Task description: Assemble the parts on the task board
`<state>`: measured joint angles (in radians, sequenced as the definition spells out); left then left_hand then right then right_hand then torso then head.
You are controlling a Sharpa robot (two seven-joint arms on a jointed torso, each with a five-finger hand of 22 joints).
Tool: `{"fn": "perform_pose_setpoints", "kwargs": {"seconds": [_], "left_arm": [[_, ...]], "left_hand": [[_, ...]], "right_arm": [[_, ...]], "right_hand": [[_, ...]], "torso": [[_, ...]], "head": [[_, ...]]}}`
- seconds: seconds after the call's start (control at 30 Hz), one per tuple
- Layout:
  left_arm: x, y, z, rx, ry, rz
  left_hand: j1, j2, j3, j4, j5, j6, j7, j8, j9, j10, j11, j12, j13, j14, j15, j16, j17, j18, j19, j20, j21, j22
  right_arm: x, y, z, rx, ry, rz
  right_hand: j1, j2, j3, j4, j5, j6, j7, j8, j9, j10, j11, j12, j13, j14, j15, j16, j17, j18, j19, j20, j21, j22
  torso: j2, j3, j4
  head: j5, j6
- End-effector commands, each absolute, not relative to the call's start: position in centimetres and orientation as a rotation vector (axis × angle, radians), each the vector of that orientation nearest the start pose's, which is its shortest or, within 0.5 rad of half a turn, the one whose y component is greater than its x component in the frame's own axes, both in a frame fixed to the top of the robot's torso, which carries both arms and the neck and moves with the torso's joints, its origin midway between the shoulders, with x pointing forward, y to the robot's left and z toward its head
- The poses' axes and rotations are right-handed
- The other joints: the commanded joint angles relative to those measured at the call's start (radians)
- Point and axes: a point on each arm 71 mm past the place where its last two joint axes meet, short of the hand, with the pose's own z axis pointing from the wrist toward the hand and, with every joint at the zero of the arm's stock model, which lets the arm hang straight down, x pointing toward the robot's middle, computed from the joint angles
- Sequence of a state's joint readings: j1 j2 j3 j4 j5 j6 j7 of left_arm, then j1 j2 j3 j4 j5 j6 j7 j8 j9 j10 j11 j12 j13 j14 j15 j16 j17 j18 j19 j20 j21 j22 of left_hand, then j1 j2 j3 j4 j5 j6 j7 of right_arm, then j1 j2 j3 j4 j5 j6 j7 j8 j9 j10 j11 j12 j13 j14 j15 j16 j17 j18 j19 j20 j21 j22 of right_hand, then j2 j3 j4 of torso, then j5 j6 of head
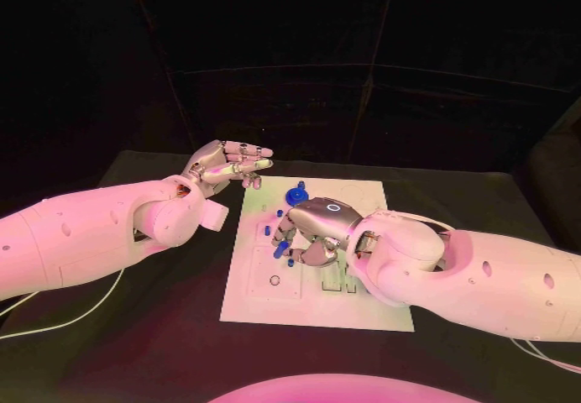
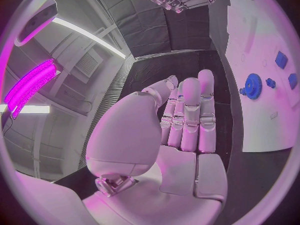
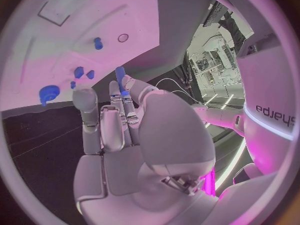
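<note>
Black table (image 1: 145,336) under pink light, with a white task board (image 1: 317,304) lying flat in its middle and two white robot arms reaching in from either side. From the head view, the left hand (image 1: 227,168) is raised beside the board's far left corner, off the board itself; its fingers are held out mostly straight, and the left wrist view shows them lying straight and pressed side by side with nothing between them. The right hand (image 1: 312,228) hangs over the middle of the board, palm down, fingers bent toward the surface. In the right wrist view a small blue peg (image 3: 120,75) stands up at the tips of that hand's fingers (image 3: 128,107) — it looks pinched there, between the thumb and a neighbouring finger, while the other fingers lie close alongside. On the board, a round blue gear (image 1: 295,196) sits near the far edge, just beyond the right hand, and shows in the left wrist view as a toothed disc on the white plate. A few smaller blue parts (image 1: 266,228) lie or stand on the board just to the left of the right hand, close to its fingertips — I cannot tell whether any of them touch the hand. The near half of the board carries shallow cut-out slots (image 1: 342,284) and outlines.
</note>
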<state>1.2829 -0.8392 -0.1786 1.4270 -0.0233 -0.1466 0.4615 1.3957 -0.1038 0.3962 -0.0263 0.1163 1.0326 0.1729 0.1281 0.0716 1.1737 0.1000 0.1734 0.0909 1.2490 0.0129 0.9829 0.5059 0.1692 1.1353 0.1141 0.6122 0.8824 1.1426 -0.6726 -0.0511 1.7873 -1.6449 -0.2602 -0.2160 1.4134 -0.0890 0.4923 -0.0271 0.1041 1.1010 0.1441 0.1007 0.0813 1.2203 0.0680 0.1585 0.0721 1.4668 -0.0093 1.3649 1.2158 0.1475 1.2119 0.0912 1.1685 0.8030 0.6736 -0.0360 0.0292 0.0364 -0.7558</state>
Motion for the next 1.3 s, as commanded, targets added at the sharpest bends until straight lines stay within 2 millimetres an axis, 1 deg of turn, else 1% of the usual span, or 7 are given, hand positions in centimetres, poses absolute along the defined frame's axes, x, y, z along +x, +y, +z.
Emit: {"fn": "perform_pose_setpoints", "kwargs": {"seconds": [0.03, 0.13, 0.23, 0.5, 0.63, 0.83, 1.3], "left_arm": [[50.1, 22.9, -18.6, -0.987, 1.489, -1.602], [50.1, 22.8, -18.6, -0.987, 1.489, -1.603], [50.0, 22.8, -18.6, -0.986, 1.490, -1.605], [50.1, 22.8, -18.6, -0.987, 1.491, -1.603], [50.2, 22.8, -18.7, -0.988, 1.490, -1.600], [50.2, 22.8, -18.7, -0.987, 1.491, -1.600], [50.3, 22.8, -18.7, -0.987, 1.491, -1.600]], "left_hand": [[-0.008, 0.003, -0.003, -0.004, -0.004, -0.001, 0.004, -0.003, -0.001, -0.009, -0.001, -0.002, -0.001, -0.006, 0.001, -0.006, -0.001, 0.013, -0.003, 0.001, -0.006, -0.001], [-0.008, 0.003, -0.003, -0.004, -0.004, -0.001, 0.004, -0.003, -0.001, -0.009, -0.001, -0.002, -0.001, -0.006, 0.001, -0.006, -0.001, 0.013, -0.003, 0.001, -0.006, -0.001], [-0.008, 0.003, -0.003, -0.004, -0.004, -0.001, 0.004, -0.003, -0.001, -0.009, -0.001, -0.002, -0.001, -0.006, 0.001, -0.006, -0.001, 0.013, -0.003, 0.001, -0.006, -0.001], [-0.010, 0.005, -0.004, -0.004, -0.003, -0.001, 0.004, -0.003, -0.001, -0.010, -0.001, -0.001, -0.001, -0.006, 0.001, -0.007, -0.002, 0.013, -0.003, 0.001, -0.008, -0.002], [-0.010, 0.005, -0.004, -0.004, -0.003, -0.001, 0.004, -0.003, -0.001, -0.010, -0.001, -0.001, -0.001, -0.006, 0.001, -0.007, -0.002, 0.013, -0.003, 0.001, -0.008, -0.002], [-0.010, 0.005, -0.004, -0.004, -0.003, -0.001, 0.004, -0.003, -0.001, -0.010, -0.001, -0.001, -0.001, -0.006, 0.001, -0.007, -0.002, 0.013, -0.003, 0.001, -0.008, -0.002], [-0.011, 0.006, -0.005, -0.003, -0.003, -0.002, 0.004, -0.003, -0.001, -0.011, -0.001, -0.001, -0.001, -0.006, 0.001, -0.007, -0.002, 0.013, -0.003, 0.001, -0.008, -0.003]], "right_arm": [[39.0, -4.2, -18.4, -0.527, 1.633, 0.956], [38.7, -3.7, -19.2, -0.552, 1.654, 0.959], [38.9, -3.4, -20.1, -0.578, 1.689, 0.937], [39.1, -3.2, -21.6, -0.613, 1.737, 0.900], [39.0, -3.0, -21.8, -0.623, 1.748, 0.900], [39.1, -3.0, -22.0, -0.623, 1.749, 0.887], [39.2, -3.0, -22.2, -0.630, 1.761, 0.873]], "right_hand": [[0.004, -0.002, 0.003, -0.002, 0.004, 0.002, 0.006, -0.003, 0.000, -0.003, 0.005, -0.007, -0.001, 0.043, -0.001, -0.002, -0.001, -0.008, -0.002, 0.001, 0.001, -0.001], [0.004, -0.002, 0.004, -0.003, 0.005, 0.001, 0.006, -0.003, 0.000, -0.003, 0.006, -0.007, -0.001, 0.043, -0.001, -0.002, -0.001, -0.008, -0.002, 0.001, 0.001, -0.002], [0.004, -0.002, 0.004, -0.003, 0.005, 0.001, 0.006, -0.003, 0.000, -0.003, 0.006, -0.007, -0.001, 0.042, -0.001, -0.003, -0.003, -0.007, -0.004, 0.001, -0.001, -0.005], [0.002, -0.004, 0.003, -0.003, 0.005, 0.001, 0.007, -0.004, -0.001, -0.002, 0.006, -0.009, -0.001, 0.042, 0.000, -0.005, -0.007, -0.007, -0.006, 0.002, -0.002, -0.007], [0.000, -0.004, 0.002, -0.003, 0.004, 0.002, 0.007, -0.004, -0.001, -0.001, 0.007, -0.009, -0.001, 0.041, 0.000, -0.005, -0.007, -0.006, -0.006, 0.002, -0.002, -0.008], [0.000, -0.004, 0.002, -0.003, 0.004, 0.002, 0.007, -0.004, -0.001, -0.001, 0.007, -0.009, -0.001, 0.041, 0.000, -0.006, -0.009, -0.006, -0.007, 0.002, -0.003, -0.010], [-0.001, -0.003, 0.002, -0.002, 0.004, 0.003, 0.007, -0.004, -0.001, -0.001, 0.007, -0.010, -0.001, 0.041, 0.000, -0.006, -0.009, -0.006, -0.008, 0.003, -0.003, -0.010]], "torso": [[0.000, 0.0002, -0.0009], [-0.001, -0.0008, -0.0008], [-0.001, -0.0002, 0.0002], [-0.001, 0.0015, -0.0010], [0.000, 0.0019, -0.0012], [0.000, 0.0010, -0.0013], [-0.001, 0.0003, -0.0011]], "head": [[0.006, -0.006], [0.008, -0.008], [0.011, -0.011], [0.017, -0.013], [0.017, -0.013], [0.017, -0.013], [0.021, -0.019]]}}
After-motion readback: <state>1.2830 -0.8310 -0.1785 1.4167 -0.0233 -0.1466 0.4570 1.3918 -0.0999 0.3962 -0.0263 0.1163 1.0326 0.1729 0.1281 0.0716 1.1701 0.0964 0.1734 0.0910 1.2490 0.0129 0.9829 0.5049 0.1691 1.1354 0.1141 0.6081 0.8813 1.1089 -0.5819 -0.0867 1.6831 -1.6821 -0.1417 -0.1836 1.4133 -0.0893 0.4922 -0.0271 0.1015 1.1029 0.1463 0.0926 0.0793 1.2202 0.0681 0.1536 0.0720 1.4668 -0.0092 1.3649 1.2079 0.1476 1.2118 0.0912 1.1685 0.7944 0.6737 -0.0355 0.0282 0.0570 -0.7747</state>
